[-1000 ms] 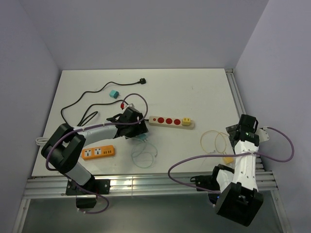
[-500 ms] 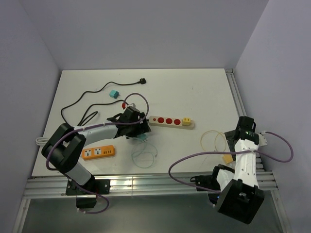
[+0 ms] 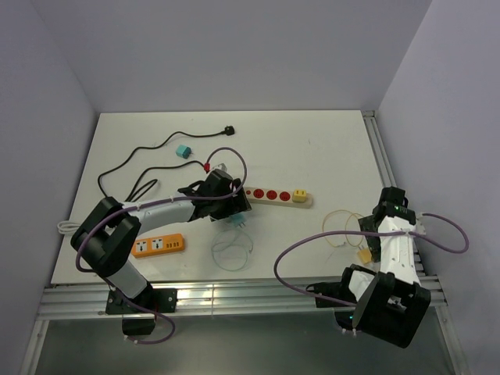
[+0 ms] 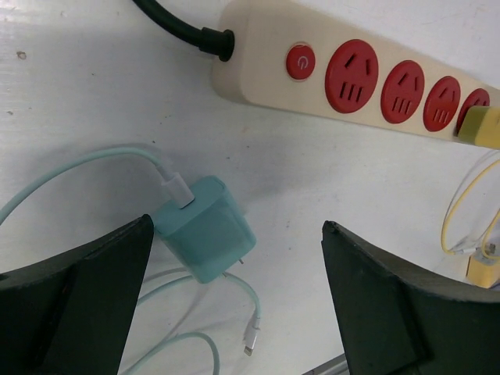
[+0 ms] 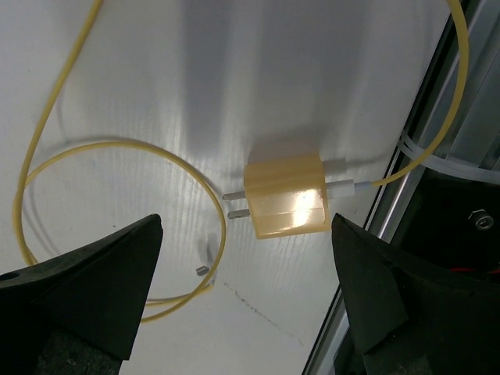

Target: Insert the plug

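Enclosing the white tabletop [image 3: 312, 148], lilac walls [image 3: 234, 55] are seen. The left gripper [image 4: 237, 226] and right gripper [image 5: 247, 223] are held spread apart, empty, over a teal charger [image 4: 205, 230] and a yellow charger [image 5: 285, 195].

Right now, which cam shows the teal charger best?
Left wrist: the teal charger lies close up, cable clear, prongs mostly hidden. Top external shows the teal charger as a small speck; right wrist misses it.

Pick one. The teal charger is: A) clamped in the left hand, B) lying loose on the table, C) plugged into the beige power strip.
B: the teal charger lies on the table, apart from the power strip, untouched between the left hand's open fingers.
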